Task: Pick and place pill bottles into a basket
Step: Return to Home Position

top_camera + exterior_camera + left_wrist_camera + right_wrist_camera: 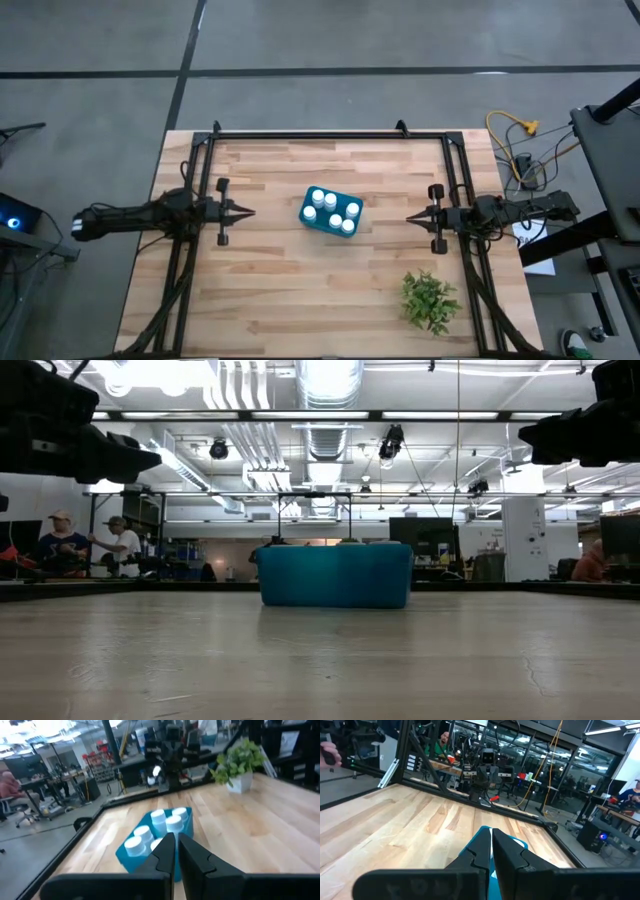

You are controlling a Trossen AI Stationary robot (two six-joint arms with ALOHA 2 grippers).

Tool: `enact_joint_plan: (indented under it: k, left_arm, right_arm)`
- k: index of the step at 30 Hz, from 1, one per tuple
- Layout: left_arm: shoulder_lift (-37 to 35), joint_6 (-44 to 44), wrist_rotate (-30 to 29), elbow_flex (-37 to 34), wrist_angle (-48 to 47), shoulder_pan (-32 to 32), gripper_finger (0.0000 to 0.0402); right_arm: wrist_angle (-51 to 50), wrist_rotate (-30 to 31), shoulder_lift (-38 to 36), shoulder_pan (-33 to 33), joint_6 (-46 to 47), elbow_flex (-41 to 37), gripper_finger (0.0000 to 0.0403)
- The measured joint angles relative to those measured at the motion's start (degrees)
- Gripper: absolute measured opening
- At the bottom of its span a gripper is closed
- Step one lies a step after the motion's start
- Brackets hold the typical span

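- We see the basket [320, 227] near the middle of the wooden surface [260, 290], turned a little askew to the surface's edges.
- All six pill bottles [330, 201] stand upright inside the basket, white caps up and packed close together.
- The left arm [150, 213] stretches level over the left side of the surface and points at the basket. The left jaws are closed on nothing, their tips nearly pressed together. They stop short of the basket and do not touch it.
- The right arm [500, 212] mirrors it from the right side. The right jaws are likewise closed and empty, aimed at the basket but apart from it.
- From the left wrist we look past the closed tips onto the basket [131, 862] and the white caps [158, 816] inside it.
- In the low view the basket [335, 575] rests flat on the surface, and both arms sit high above it at the upper corners.
- A green plant [430, 300] in a white pot stands on the right side of the surface, well apart from the basket.
- Beyond the surface, people [62, 540] sit at desks in the room.
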Motion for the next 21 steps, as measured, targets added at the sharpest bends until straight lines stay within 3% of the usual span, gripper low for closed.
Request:
enact_joint_plan:
  k: [21]
  left_arm:
    - [8.6, -1.1, 0.2, -1.3, 4.1, 0.0, 0.0003]
  right_arm:
    - [0.0, 0.0, 0.1, 0.0, 2.4, 0.0, 0.0008]
